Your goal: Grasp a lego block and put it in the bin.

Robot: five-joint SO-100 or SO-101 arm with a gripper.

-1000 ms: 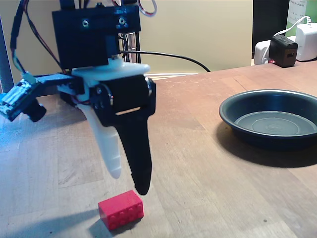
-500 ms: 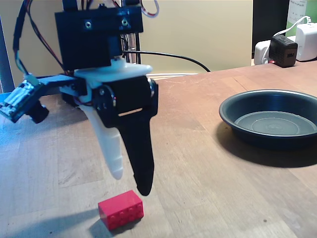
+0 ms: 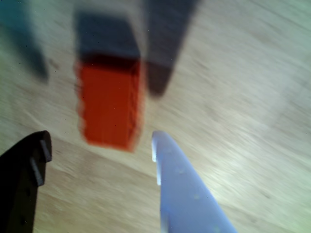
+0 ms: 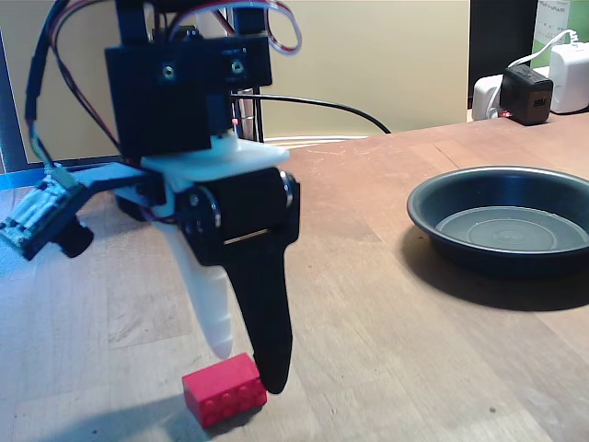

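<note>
The small bright red rectangular plastic lego block [image 4: 225, 389] shows rows of round studs on its side in the fixed view; in the wrist view [image 3: 110, 104] it blurs to orange-red. The two-finger gripper [image 4: 248, 368] pairs one white finger [image 4: 210, 308] with one black finger [image 4: 264, 313], under a black motor housing with red and white wires. At 3 o'clock from the gripper in the fixed view, the wide shallow dark grey-black plastic bin [image 4: 433, 216] has a ringed bottom. The wooden table [image 4: 386, 350] is warm brown with pale grain streaks. At 1 o'clock sits a black charger cube [image 4: 525, 94].
</note>
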